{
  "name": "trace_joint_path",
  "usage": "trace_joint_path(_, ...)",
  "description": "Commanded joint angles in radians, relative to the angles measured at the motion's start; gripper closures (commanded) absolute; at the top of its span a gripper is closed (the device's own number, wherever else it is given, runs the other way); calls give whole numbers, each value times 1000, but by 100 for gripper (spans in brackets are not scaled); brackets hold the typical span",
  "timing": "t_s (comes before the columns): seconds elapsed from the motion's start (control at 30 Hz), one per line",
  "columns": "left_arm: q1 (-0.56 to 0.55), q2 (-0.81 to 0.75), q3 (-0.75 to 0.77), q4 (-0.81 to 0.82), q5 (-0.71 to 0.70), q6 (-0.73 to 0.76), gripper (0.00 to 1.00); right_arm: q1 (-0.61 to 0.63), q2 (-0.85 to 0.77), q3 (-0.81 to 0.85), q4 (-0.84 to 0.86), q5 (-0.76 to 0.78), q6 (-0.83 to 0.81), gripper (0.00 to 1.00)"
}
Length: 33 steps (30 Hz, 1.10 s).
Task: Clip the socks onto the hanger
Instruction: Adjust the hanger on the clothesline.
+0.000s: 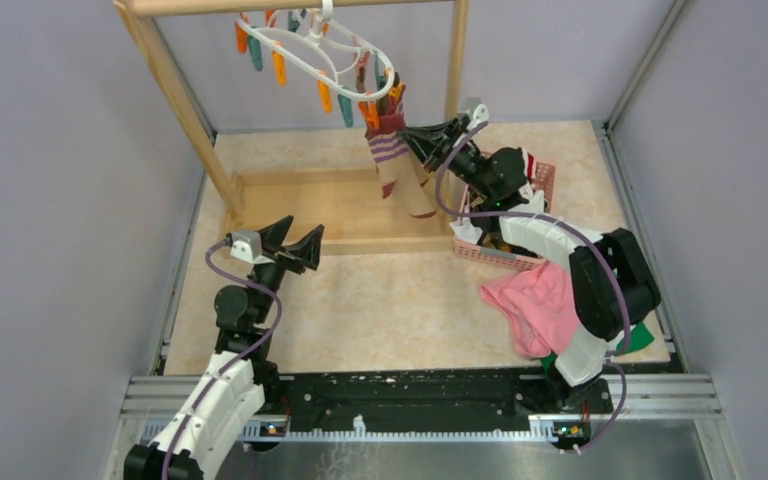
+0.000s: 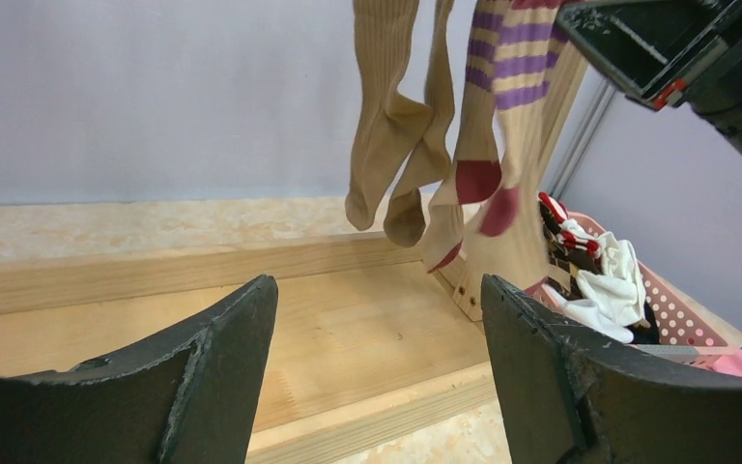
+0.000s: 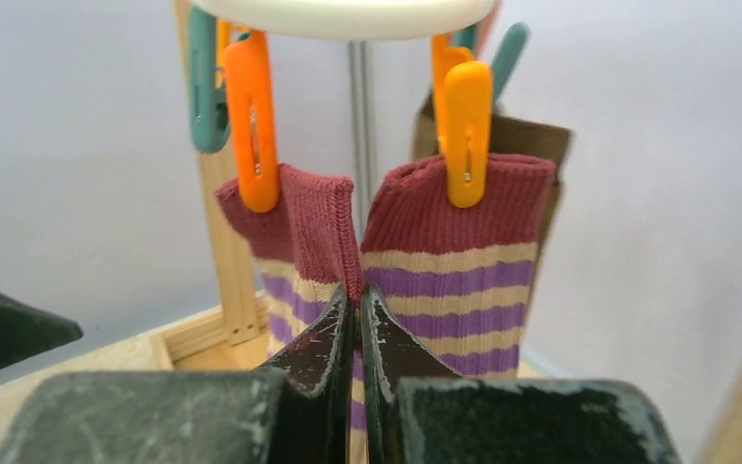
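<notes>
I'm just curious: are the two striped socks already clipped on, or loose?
Clipped on. Each striped sock hangs by its maroon cuff from an orange clip under the white hanger.

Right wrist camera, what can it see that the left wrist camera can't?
Only the right wrist view shows the orange clips pinching the maroon cuffs of the striped socks, and the white ring of the hanger above them. Only the left wrist view shows those socks' maroon toes dangling, plus the pink basket with white socks inside. Both show the purple stripes and the wooden rack.
</notes>
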Motion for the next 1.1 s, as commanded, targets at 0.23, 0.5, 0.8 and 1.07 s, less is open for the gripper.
trace_joint_path(0.23, 3, 1, 9, 42, 36, -13, 17, -47, -19, 147, -181, 175, -31, 100)
trace_joint_path(0.5, 3, -4, 12, 38, 40, -17, 17, -51, 48, 298, -280, 311, -44, 100)
trace_joint_path(0.8, 3, 107, 53, 182, 71, -44, 17, -52, 67, 322, -287, 312, -50, 100)
trace_joint_path(1.07, 3, 435, 318, 469, 295, -181, 36, -51, 59, 301, -285, 299, -51, 100)
